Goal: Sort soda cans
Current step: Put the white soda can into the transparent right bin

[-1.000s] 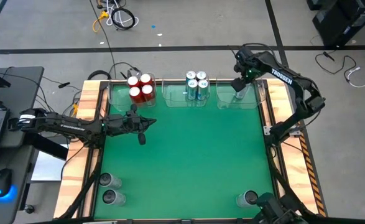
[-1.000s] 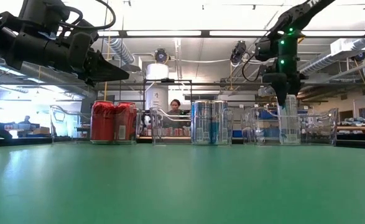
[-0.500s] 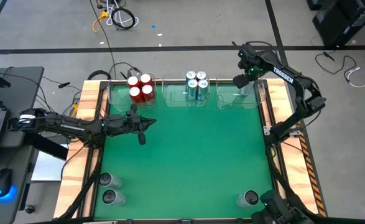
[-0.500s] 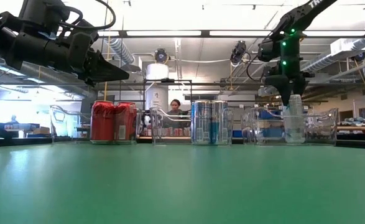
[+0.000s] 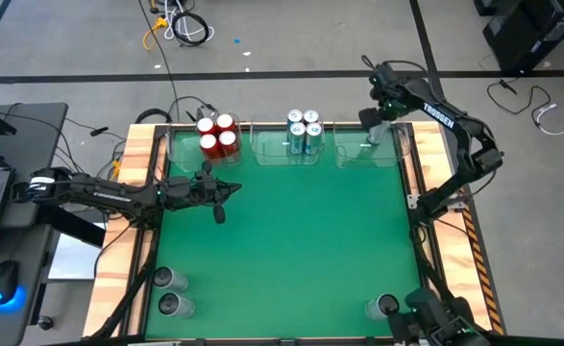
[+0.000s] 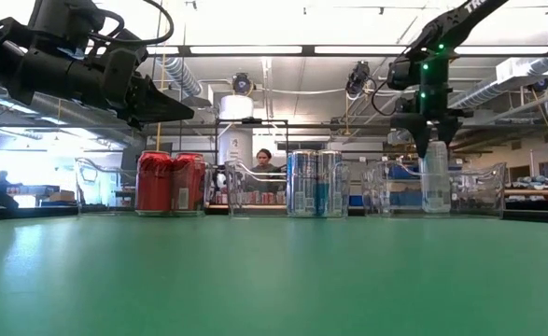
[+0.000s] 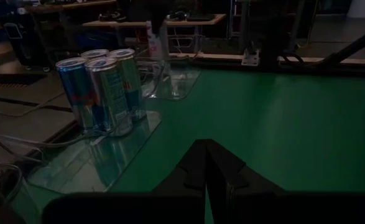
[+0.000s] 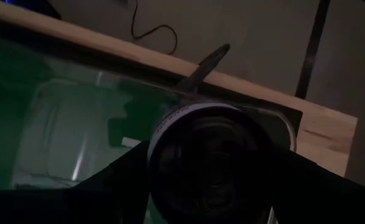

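Green table (image 5: 282,250): right gripper (image 6: 434,149) grips a grey can (image 6: 435,182) in the right-hand bin (image 5: 344,154); left gripper (image 5: 221,199) closed, empty.

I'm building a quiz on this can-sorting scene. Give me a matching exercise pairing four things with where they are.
Things:
1. red cans
2. blue-and-white cans
3. grey can in the right gripper
4. left gripper

Places:
A. middle bin
B. over the green mat, shut and empty
C. over the right bin
D. left bin

Pairs: 1-D, 2-A, 3-C, 4-B
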### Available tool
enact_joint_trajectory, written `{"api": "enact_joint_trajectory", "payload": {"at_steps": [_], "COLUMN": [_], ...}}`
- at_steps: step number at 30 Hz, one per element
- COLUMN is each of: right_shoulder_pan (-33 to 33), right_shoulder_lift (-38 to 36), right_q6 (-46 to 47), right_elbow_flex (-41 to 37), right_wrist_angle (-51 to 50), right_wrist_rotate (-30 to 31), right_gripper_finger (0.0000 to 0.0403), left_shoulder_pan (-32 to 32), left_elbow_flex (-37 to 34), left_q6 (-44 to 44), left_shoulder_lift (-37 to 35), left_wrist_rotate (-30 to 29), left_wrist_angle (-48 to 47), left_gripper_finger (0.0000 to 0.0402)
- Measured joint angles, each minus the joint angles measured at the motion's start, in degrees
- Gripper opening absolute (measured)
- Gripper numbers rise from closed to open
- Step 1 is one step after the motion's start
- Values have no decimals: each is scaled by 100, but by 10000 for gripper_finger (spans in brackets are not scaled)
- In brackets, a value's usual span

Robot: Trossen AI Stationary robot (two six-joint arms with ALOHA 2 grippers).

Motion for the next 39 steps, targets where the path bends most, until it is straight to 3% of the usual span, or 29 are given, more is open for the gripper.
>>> {"api": "enact_joint_trajectory", "payload": {"at_steps": [17, 24, 39], "right_shoulder_pan": [79, 251, 309], "right_shoulder_lift": [0, -44, -26], "right_q6": [311, 471, 743], "right_elbow_flex": [-7, -397, -379], "right_wrist_angle": [204, 608, 387], "right_wrist_rotate": [3, -106, 247], "right_gripper_finger": [253, 252, 253], "left_shoulder_pan": [0, 2, 0], "left_elbow_flex": [0, -2, 0], "left_q6": [-5, -7, 6], "left_shoulder_lift": [0, 1, -1], "left_wrist_rotate": [0, 0, 0], "left_wrist_angle": [2, -19, -35], "left_gripper_finger": [5, 5, 5]}}
